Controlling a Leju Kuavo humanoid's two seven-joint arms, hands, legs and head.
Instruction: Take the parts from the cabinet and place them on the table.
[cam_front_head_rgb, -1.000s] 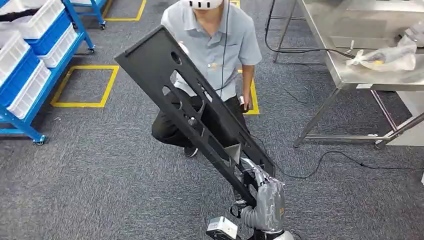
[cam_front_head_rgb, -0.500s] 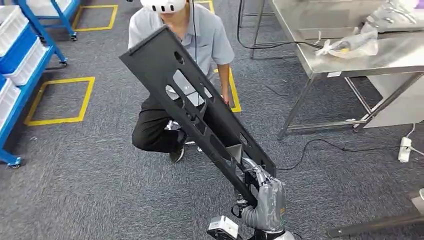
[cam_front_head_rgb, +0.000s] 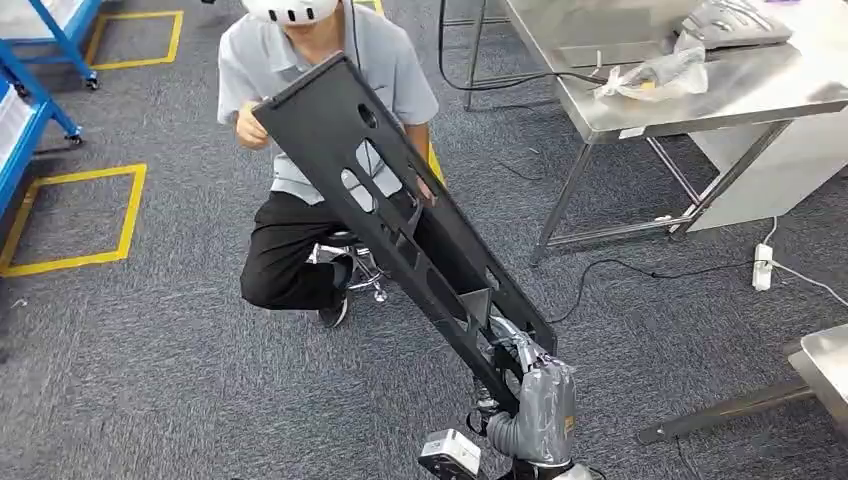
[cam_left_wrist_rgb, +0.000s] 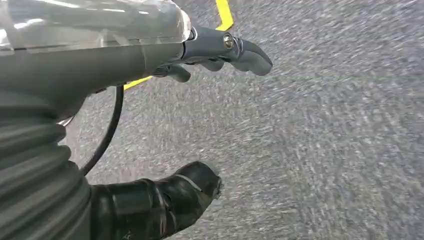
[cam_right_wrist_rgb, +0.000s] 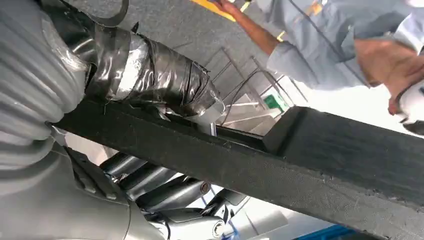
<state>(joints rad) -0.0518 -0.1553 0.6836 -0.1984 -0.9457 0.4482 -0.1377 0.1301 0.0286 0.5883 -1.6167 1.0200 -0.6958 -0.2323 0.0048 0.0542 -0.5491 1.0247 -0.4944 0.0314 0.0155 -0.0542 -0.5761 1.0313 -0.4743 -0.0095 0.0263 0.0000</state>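
While the right hand (cam_front_head_rgb: 512, 352) clamps its fingers (cam_right_wrist_rgb: 150, 182) around the long black panel's (cam_front_head_rgb: 400, 215) lower end, a crouching person (cam_front_head_rgb: 320, 90) touches its upper end. Left hand (cam_left_wrist_rgb: 150, 65): fingers apart, holding nothing, above grey carpet (cam_left_wrist_rgb: 325, 125).

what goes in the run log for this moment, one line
right hand: grips long black panel, tilted | left hand: holds nothing, above carpet | person: crouched behind panel | steel table: ahead right

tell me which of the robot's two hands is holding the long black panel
The right hand grips the black panel at its lower end; the left hand hangs over grey carpet holding nothing.
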